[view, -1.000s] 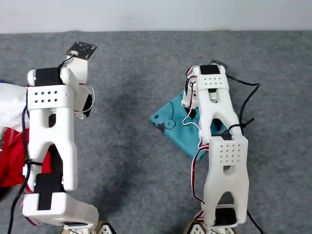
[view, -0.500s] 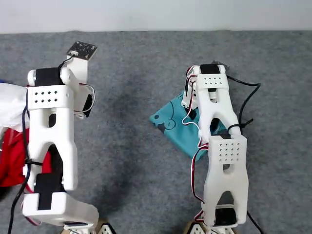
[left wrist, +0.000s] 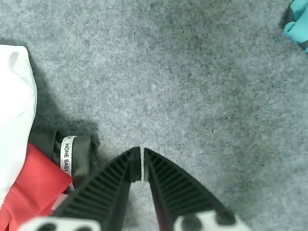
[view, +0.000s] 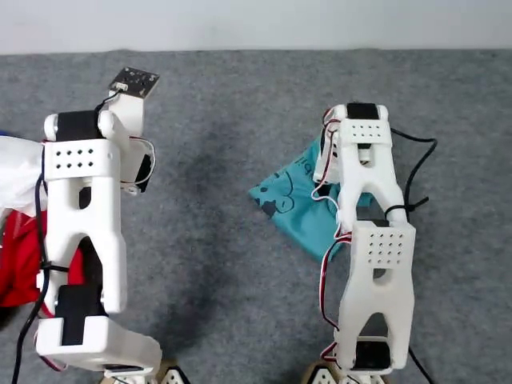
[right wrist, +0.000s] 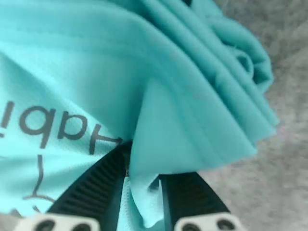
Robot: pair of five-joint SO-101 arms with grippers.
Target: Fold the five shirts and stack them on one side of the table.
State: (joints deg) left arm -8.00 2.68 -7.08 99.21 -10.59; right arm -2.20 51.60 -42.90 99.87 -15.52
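The right claw (right wrist: 143,168) pinches a fold of the teal shirt (right wrist: 96,72). This shirt lies bunched up on the grey worktop (view: 216,120), partly under the right arm. The left claw (left wrist: 142,156) is pressed together and hangs well above the bare grey worktop. Near it, at the left edge of the worktop, lie a white shirt (left wrist: 14,110), a red shirt (left wrist: 33,187) and a dark cloth (left wrist: 86,149) with a tag. These three touch each other.
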